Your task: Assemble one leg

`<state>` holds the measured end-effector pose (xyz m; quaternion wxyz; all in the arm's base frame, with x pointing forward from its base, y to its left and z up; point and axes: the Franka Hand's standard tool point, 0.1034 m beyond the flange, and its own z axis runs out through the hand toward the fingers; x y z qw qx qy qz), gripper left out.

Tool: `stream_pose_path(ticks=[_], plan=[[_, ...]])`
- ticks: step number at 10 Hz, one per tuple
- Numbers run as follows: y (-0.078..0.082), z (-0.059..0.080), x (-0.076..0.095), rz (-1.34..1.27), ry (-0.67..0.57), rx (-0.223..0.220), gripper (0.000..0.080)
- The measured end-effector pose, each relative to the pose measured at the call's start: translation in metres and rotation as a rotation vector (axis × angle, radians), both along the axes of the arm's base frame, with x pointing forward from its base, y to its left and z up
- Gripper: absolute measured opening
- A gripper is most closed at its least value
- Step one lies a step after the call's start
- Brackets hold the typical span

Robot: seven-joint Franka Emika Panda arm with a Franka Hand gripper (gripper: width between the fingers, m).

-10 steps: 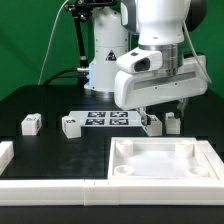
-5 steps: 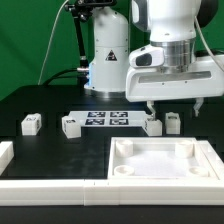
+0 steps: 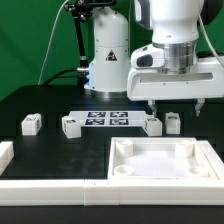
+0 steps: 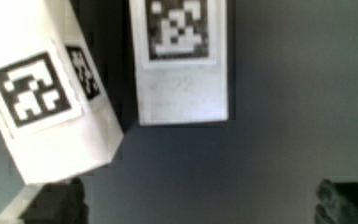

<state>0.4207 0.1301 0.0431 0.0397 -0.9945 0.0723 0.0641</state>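
Two small white legs with black-and-white tags, one [image 3: 152, 124] and another [image 3: 173, 122], lie side by side on the black table just behind the large white tabletop [image 3: 128, 168]. My gripper [image 3: 175, 105] hovers just above them, open and empty. In the wrist view both legs show below the gripper [image 4: 201, 205]: one tilted [image 4: 51, 95], one straighter [image 4: 179, 60]. The dark fingertips [image 4: 51, 205] are spread wide with only bare table between them. Two more legs lie toward the exterior view's left, one [image 3: 31, 124] and another [image 3: 70, 125].
The marker board [image 3: 107, 119] lies flat between the left and right pairs of legs. A white rail [image 3: 50, 187] runs along the front edge, with a white corner piece [image 3: 5, 152] at the exterior view's left. The robot base [image 3: 105, 60] stands behind.
The gripper has shifted toward the exterior view's right, risen slightly and turned square to the camera. Over the last half second it has hardly moved. The legs have not moved.
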Motion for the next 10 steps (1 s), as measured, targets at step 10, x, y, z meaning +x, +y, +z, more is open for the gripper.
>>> stream_pose_path(ticks=[10], plan=[[0.006, -0.006, -0.023, 0.182, 0.826, 0.089, 0.0649]])
